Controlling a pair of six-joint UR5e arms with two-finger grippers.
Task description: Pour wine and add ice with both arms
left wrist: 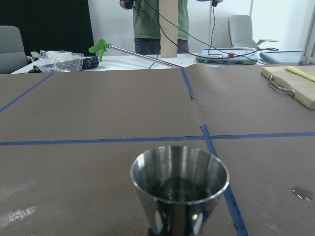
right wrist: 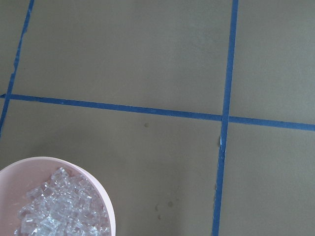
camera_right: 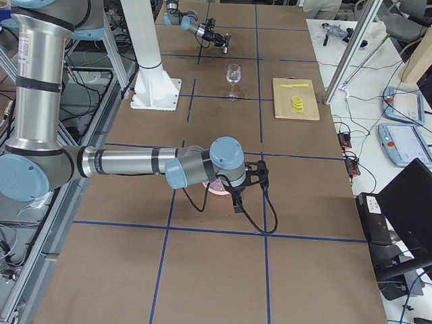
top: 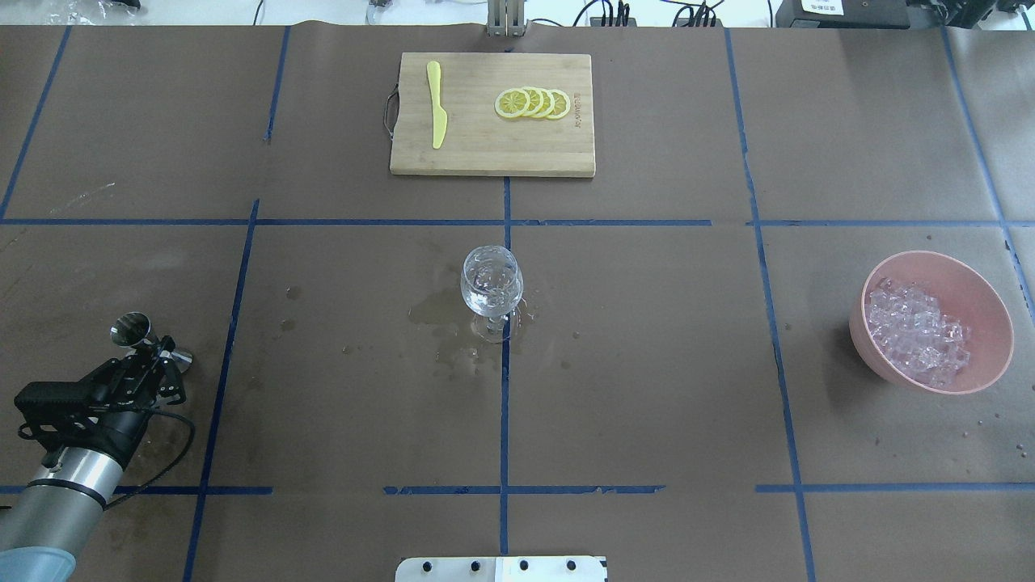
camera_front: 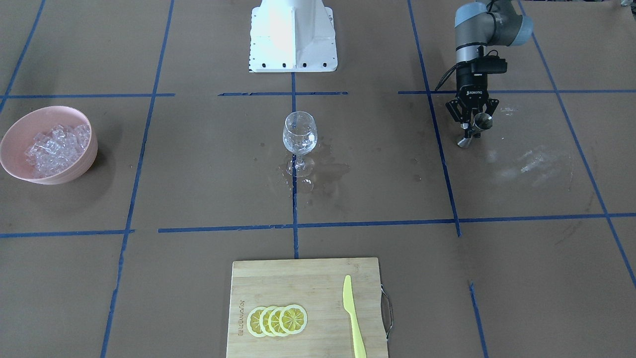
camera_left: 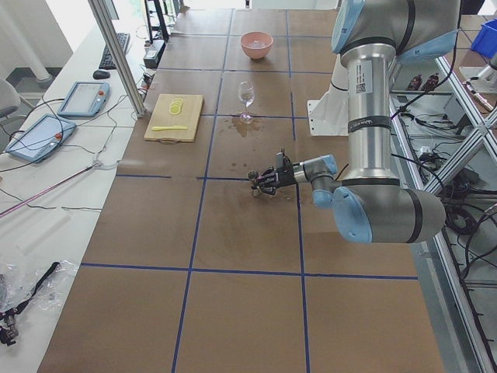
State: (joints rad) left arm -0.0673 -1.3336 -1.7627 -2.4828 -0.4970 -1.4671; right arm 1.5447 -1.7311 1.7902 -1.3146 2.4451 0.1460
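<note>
Left end effector (camera_front: pixel 469 130) low, around jigger (camera_front: pixel 483 121)

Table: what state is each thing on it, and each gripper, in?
Wine glass, upright, some clear liquid inside, spill around its foot.
Left gripper, shut on the measuring cup.
Bowl, upright, holding ice.
Right gripper, open or shut cannot be told.
Lemon slices, overlapping on the cutting board.

Table (camera_left: pixel 233 233): brown paper top, blue tape grid. White bench (camera_left: pixel 46 194) runs along one long side of it, carrying two tablets (camera_left: pixel 36 137) and a keyboard (camera_left: pixel 122 43). Aluminium post (camera_left: pixel 116 58) stands at that table edge. Past the bench: grey chair (left wrist: pixel 10 49), black panel (left wrist: pixel 44 19), white wall (left wrist: pixel 108 19). Light is bright and even.
</note>
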